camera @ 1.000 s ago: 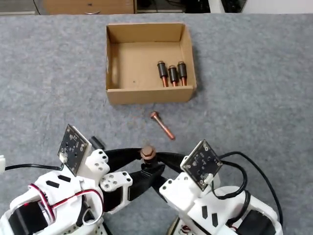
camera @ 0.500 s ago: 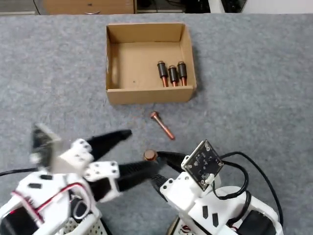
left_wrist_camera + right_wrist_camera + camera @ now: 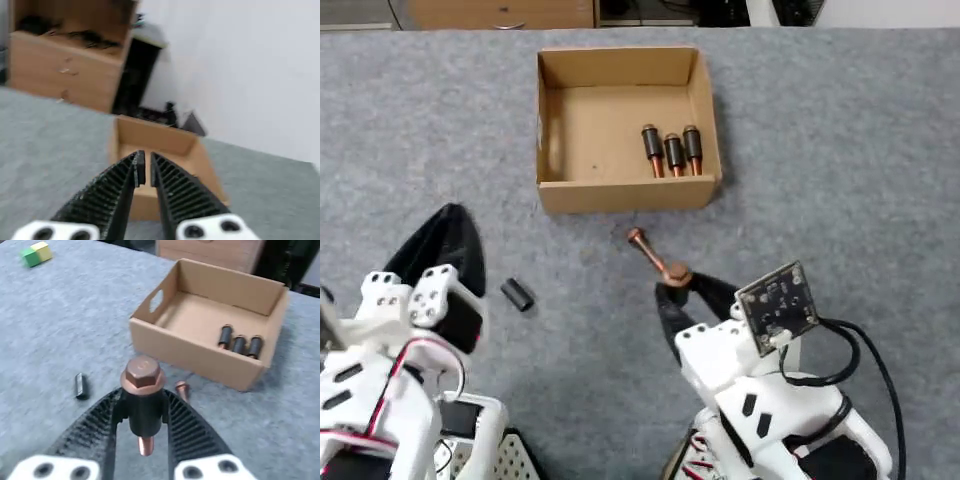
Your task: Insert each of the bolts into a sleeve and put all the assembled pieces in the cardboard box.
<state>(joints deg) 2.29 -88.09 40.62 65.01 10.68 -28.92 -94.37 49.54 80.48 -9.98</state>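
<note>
Snugly round sleeved bolt (image 3: 144, 402): R jaws.

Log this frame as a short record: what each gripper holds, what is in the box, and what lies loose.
left gripper: shut, nothing in it
right gripper: shut on an assembled piece, bolt in sleeve
cardboard box: three assembled pieces, side by side
loose bolt: on the table, in front of the box
loose sleeve: on the table, apart from the bolt
</note>
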